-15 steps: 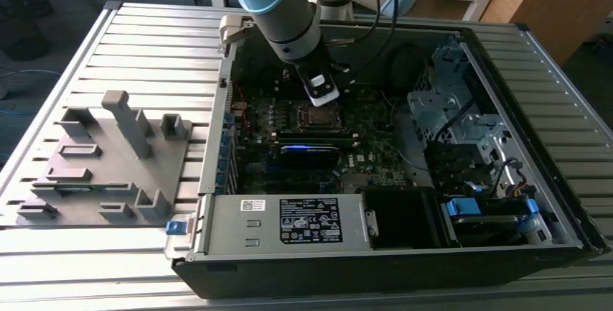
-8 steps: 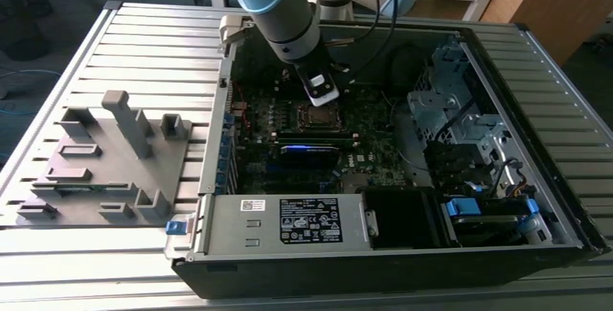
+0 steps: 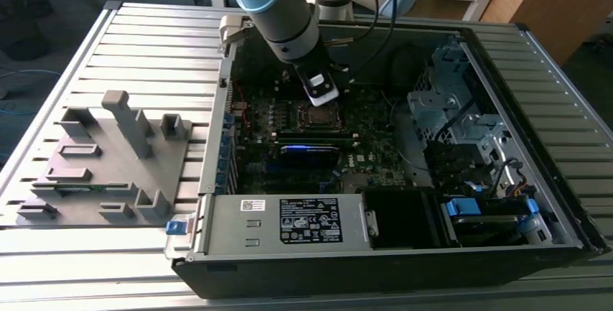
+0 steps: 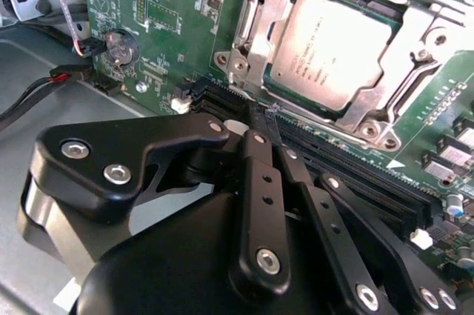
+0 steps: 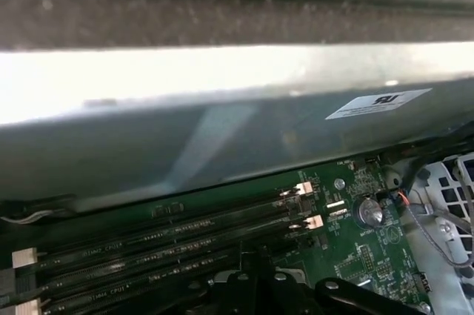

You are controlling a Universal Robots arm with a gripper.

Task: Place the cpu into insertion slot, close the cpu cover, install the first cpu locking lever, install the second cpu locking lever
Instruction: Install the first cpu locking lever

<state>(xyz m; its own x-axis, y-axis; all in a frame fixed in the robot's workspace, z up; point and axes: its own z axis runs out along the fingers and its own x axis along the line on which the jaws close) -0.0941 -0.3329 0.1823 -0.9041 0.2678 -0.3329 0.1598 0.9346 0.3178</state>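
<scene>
Item: my black jointed pincer, drawn narrow, is hovering at twelve o'clock of the square matte-silver cpu in the exterior view. The bright metal cpu cover is framing it.

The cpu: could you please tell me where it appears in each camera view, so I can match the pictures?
Exterior view: the cpu sits mid-motherboard, right beside the arm's lower end.
Second wrist view: the cpu lies under the cpu cover, past the memory slots.
First wrist view: this camera faces the memory slots and the grey case wall.
Shared landmark: the coin battery at the slots' end, in both wrist views.
</scene>
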